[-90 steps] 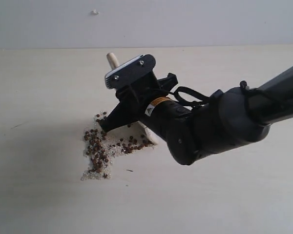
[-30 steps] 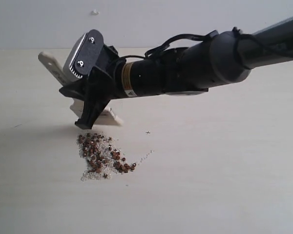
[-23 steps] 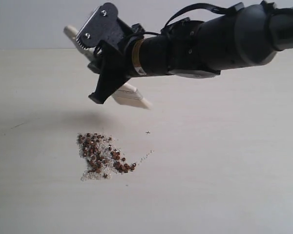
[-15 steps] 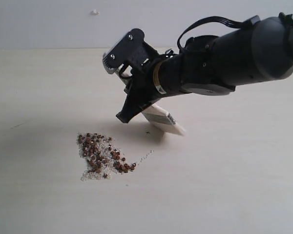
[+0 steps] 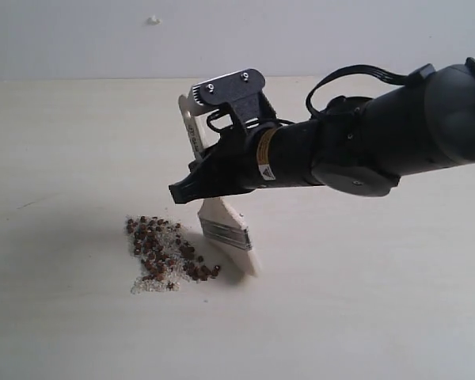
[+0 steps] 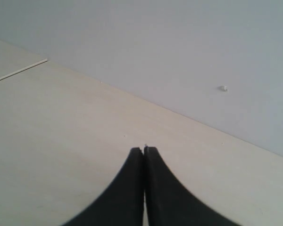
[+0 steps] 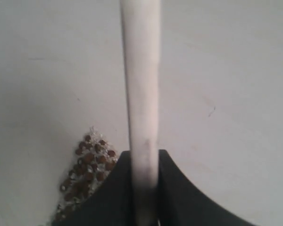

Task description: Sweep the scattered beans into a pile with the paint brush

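Gripping: black right gripper [image 5: 191, 187] clamps the wide pale wooden paint brush [image 5: 226, 232] by its handle.
Left gripper [image 6: 144, 157]: black, jaws pressed together, empty.
Bristles: cream, on pale table [image 5: 364, 317], just right of compact pile [image 5: 165, 253].
Pile: clumped reddish-brown beans [image 5: 146, 229], centre-left.

On table [image 5: 364, 317]: pile [image 5: 165, 253]; paint brush [image 5: 226, 232] just right of pile

1. A pale, wood-grain table [image 5: 380, 332] fills most of the scene.
2. A plain grey-white wall [image 5: 340, 36] meets the table's far edge.
3. A small white speck [image 5: 153, 20] sits on the wall.
4. The light is soft and the shadows faint.
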